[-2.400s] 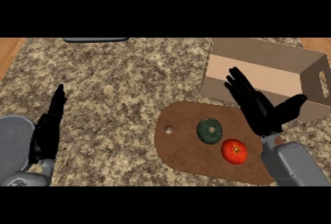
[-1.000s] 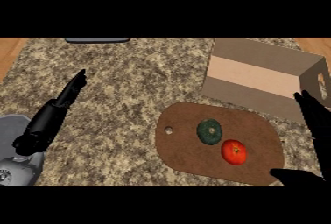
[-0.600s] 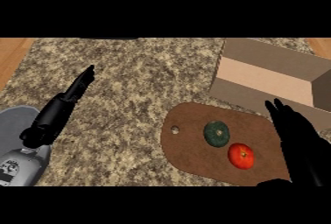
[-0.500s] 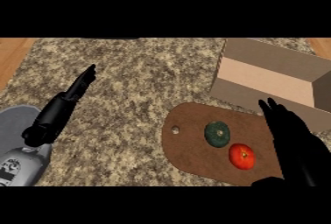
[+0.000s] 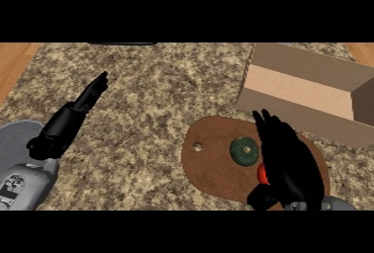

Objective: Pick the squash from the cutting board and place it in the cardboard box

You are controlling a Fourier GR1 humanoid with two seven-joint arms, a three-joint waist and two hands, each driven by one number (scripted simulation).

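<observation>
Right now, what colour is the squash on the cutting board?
The squash is dark green; head view.

Looks steeply down on a speckled stone surface [image 5: 161, 89]. Shows, right of centre, a brown cutting board [image 5: 215, 168] lying flat, with a small hole near its left edge. Finds on the board a round, dark green squash [image 5: 243, 150] and, just beside it to the lower right, a red fruit [image 5: 261, 173], mostly hidden. Catches the right hand [image 5: 288, 158] over the board's right half, fingers straight and pointing away, overlapping the squash's right edge; cannot tell whether touching. Takes in an open cardboard box [image 5: 292, 89] at upper right, near the board. Shows the left hand [image 5: 73, 113] at left, well apart, fingers straight.
</observation>
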